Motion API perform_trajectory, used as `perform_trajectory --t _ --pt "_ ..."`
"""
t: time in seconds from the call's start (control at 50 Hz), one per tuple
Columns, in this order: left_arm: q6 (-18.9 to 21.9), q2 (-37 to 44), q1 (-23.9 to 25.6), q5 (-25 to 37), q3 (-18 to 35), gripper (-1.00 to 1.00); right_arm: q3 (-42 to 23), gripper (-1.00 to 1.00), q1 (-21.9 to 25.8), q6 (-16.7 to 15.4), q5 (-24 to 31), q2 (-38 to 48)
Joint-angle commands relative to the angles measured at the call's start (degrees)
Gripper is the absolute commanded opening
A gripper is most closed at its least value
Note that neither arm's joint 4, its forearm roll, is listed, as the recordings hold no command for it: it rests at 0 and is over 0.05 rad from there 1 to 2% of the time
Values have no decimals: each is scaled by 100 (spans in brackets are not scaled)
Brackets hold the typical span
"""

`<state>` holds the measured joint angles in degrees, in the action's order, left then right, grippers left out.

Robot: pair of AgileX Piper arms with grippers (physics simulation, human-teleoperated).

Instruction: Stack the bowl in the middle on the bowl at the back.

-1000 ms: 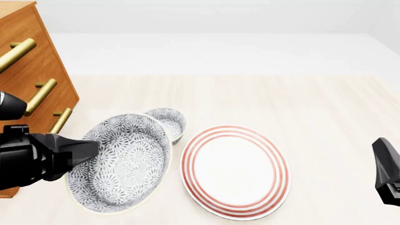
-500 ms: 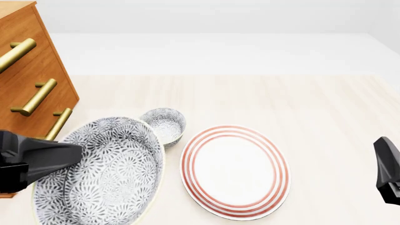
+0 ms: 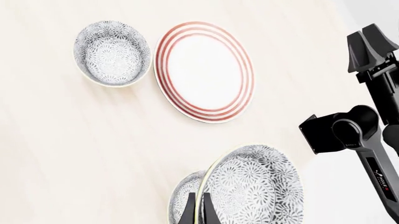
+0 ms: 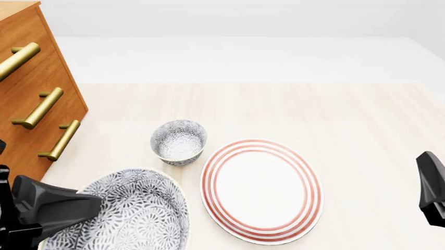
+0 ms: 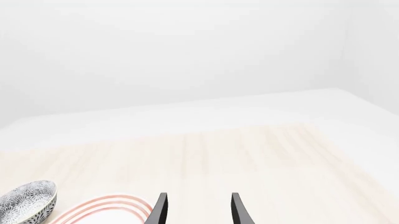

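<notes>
Pale wooden table [image 4: 334, 114]: we find the left gripper [image 3: 196, 212] low at the near-left, clamped on the bowl in the middle [image 4: 132, 213]; the bowl at the back [image 4: 178, 141] stands beyond; the right gripper [image 5: 196, 210] is parted; arm lettering unreadable

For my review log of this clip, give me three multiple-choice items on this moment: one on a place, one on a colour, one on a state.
1. In the front view, where is the small deep bowl?
A. On the plate
B. Left of the plate, on the table
C. On the drawers

2. What colour are the rings on the plate?
A. Red
B. Blue
C. Green

3. What is the left gripper doing?
A. Open, holding nothing
B. Gripping the plate
C. Jaws clamped on the rim of the wide bowl

Answers: 1 B, it stands beside the plate; 2 A, red rings; 3 C, the left wrist view shows the rim between the jaws.
</notes>
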<state>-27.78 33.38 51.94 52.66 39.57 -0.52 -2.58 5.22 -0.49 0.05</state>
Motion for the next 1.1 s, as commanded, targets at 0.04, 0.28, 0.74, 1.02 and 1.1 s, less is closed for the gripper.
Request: perform_trajectory --t 0.04,0.28,0.74,1.02,1.1 --pt "-226 -78 287 -67 -306 -100 -5 100 1 38 -7 -1" --pt "-265 -362 214 69 -726 -100 -4 100 -5 72 -18 -2" --pt "-387 -392 241 -454 -1468 -100 8 100 -16 119 -30 -2" --pt "-475 -523 231 -395 -1646 100 8 100 -13 131 -34 -3" --pt "-499 -500 261 -414 -1626 100 6 100 -10 129 -34 -3"
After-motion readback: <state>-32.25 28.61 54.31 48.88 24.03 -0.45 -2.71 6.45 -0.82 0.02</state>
